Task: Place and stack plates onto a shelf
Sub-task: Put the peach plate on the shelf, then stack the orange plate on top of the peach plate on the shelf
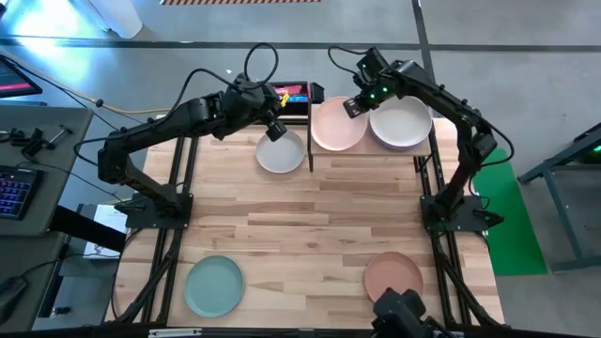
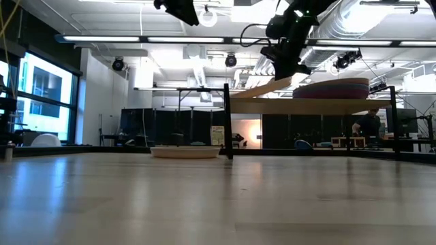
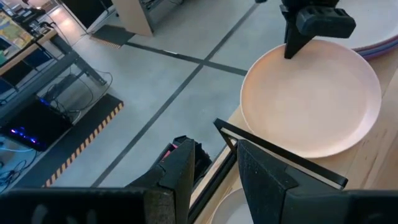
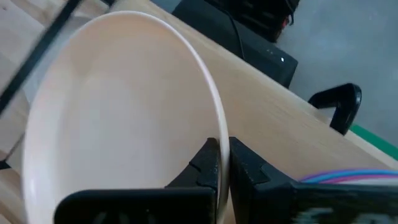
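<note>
Light-wood tabletop [image 1: 310,221] seen from above, grey floor around it, desk with keyboard [image 1: 14,188] off the left edge. At the near left corner, teal-green plate [image 1: 214,285] lying flat. Further back and left of centre, left gripper [image 1: 274,130] hovering over the grey-white plate [image 1: 281,153], fingers [image 3: 180,177] apart, holding nothing; that plate flat on the tabletop, just beside the left end post of the shelf [image 2: 306,105]. At the far middle, shelf standing as a raised plank on black posts. On its left half, pale pink plate [image 1: 336,125], tilted, one edge lifted off the plank. Right gripper [image 1: 355,105] clamped on the rim of that pink plate, fingers [image 4: 208,165] pressed together with the rim between them. On the right half of the shelf, stack of plates [image 1: 401,124], grey-white on top, purple and blue edges showing beneath. At the near right, tan-brown plate [image 1: 393,276] flat on the tabletop. Beyond the table, room with ceiling lights and windows, a person [image 2: 370,126] far off at right.
</note>
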